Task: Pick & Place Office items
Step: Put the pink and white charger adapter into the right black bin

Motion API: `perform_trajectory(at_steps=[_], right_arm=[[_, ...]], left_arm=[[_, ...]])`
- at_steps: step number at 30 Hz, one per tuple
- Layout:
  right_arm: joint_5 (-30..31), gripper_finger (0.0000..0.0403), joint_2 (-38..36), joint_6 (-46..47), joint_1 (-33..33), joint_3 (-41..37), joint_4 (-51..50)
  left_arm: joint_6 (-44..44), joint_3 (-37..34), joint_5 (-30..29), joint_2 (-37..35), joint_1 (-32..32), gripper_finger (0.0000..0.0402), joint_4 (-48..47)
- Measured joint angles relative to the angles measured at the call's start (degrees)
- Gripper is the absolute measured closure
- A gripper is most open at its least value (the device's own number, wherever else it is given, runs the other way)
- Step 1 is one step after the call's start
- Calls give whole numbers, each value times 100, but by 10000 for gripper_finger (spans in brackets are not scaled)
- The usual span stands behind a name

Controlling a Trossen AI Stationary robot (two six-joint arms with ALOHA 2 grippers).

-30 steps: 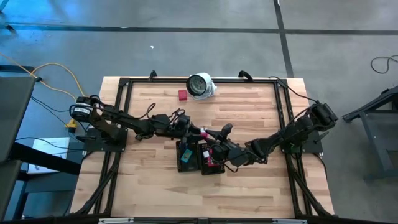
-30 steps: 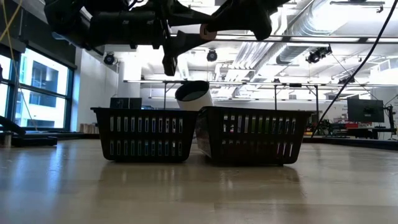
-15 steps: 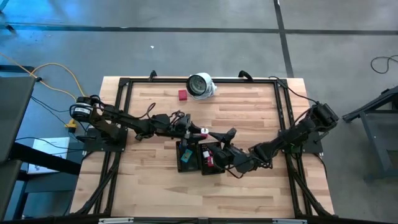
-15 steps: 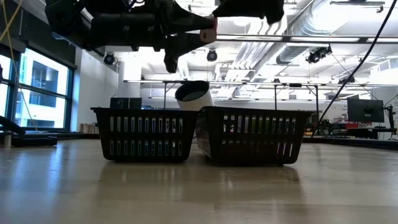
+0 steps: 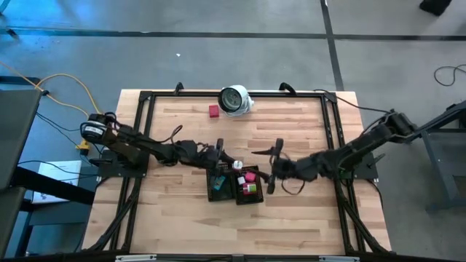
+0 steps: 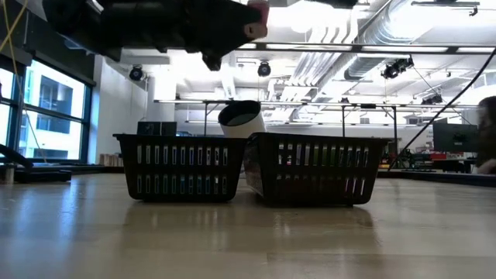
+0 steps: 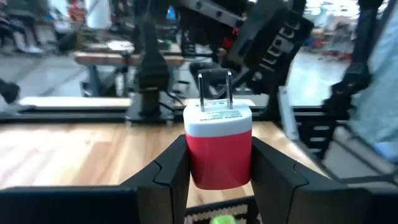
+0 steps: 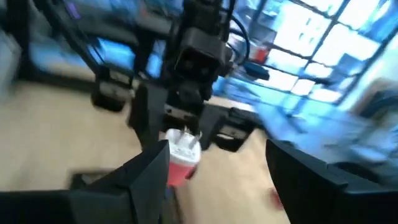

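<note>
Since the earlier frames the right arm has drawn back from over the trays toward its own side, and the left arm has come forward with its load.

In the high view, the left gripper (image 5: 231, 164) hangs over the gap between the left tray (image 5: 218, 187) and the right tray (image 5: 247, 188), closed on a small red-and-white piece, the charger plug (image 5: 237, 166). The right gripper (image 5: 273, 164) sits just beside the right tray's outer edge, fingers spread wide and empty. Pink, red and green pieces lie in the right tray, a blue one in the left. One red piece (image 5: 213, 110) rests well apart at the table's far side, beside the round white object (image 5: 235, 100).

In the low view, the two trays stand side by side; the plug (image 6: 256, 19) shows at the tip of the dark arm, well above them.

In the left wrist view, the plug (image 7: 218, 148) stands upright between the fingers (image 7: 172, 177), squeezed at its red body, prongs pointing up.

In the right wrist view, its own fingers (image 8: 148, 171) stand wide apart, and the held plug (image 8: 181, 155) shows beyond them.

The risk, as I judge it: released here, the plug could strike the rims between the trays and bounce out, since it hangs near the divide rather than squarely over one tray.
</note>
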Motion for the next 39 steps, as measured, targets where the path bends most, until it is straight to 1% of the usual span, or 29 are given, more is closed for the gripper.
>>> perform_trajectory(at_steps=[2,3,5,8,17,23,39], right_arm=[[-677,151,-97,345,-259,-374,619],[-930,151,-108,449,-374,-553,912],[-1304,151,-106,608,-578,-791,1497],[-1658,151,-16,703,-748,-877,2028],[-2255,150,763,1019,-1142,-884,2659],[-2288,150,880,992,-1204,-884,2898],[-2291,150,880,973,-1204,-884,2899]], left_arm=[[221,0,-305,-53,-86,277,-96],[306,-1,-444,-60,-121,277,-104],[402,0,-541,-68,-154,277,-182],[461,-2,-568,-65,-125,277,-233],[600,176,-627,-65,67,277,-237],[594,177,-523,-65,73,277,-291],[700,319,-375,-63,40,277,-284]])
